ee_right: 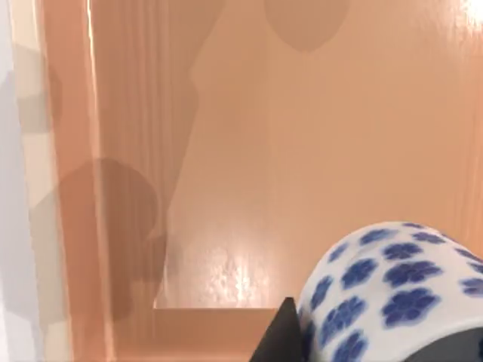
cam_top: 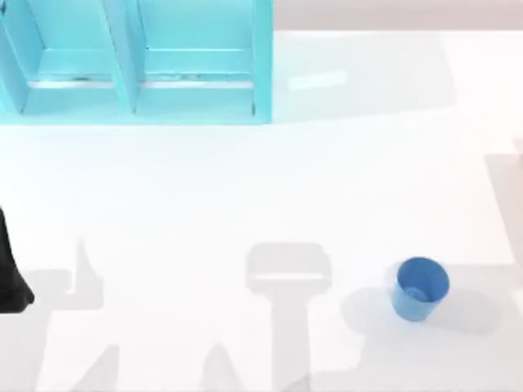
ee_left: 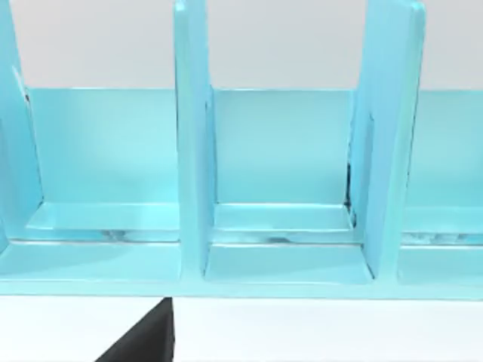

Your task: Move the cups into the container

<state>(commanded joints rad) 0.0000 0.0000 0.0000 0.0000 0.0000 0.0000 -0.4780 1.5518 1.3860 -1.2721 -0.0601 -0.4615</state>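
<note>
The plain blue tapered cup (cam_top: 421, 287) stands upright on the white table, right of the middle and near the front. The white cup with dark-blue flowers (ee_right: 385, 290) is held in my right gripper (ee_right: 381, 354), which is shut on it; one dark finger (ee_right: 278, 338) shows beside the cup. Below this cup lies the orange container (ee_right: 68, 226), with its smooth floor and one side wall in sight. My left arm (cam_top: 10, 273) is parked at the table's left edge, far from both cups.
A turquoise rack (cam_top: 139, 65) with upright dividers stands at the table's back left. In the left wrist view its compartments (ee_left: 283, 188) face the camera. Bare white table lies between the rack and the blue cup.
</note>
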